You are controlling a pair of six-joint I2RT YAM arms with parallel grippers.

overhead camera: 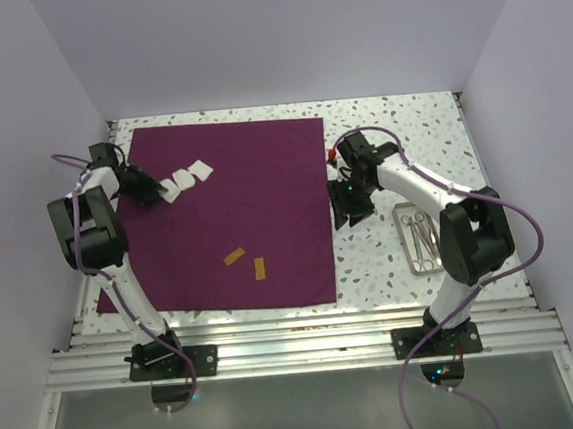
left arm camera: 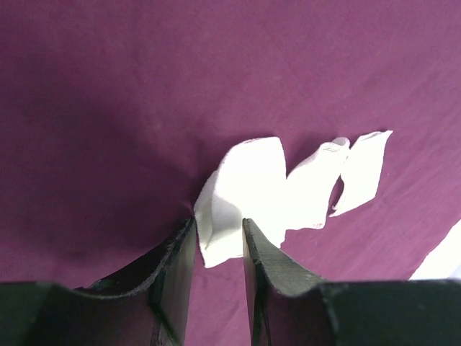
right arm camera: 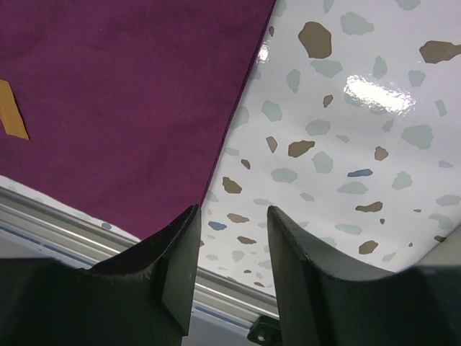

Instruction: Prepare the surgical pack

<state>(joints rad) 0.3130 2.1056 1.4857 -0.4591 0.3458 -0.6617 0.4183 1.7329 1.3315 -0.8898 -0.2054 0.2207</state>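
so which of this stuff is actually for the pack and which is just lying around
For the pack: purple cloth, spread flat; white gauze pieces on it; two orange strips on it.
Lying about for now: metal tray, off the cloth to its right; tools in it.

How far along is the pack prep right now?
Done: the purple cloth lies spread flat, with white pads and two tan strips on it. In hand: the left gripper sits at the nearest pad's corner, jaws apart; the right gripper hangs open and empty over the cloth's right edge. Left: the metal tray sits on the table off the cloth, and nothing is folded yet.
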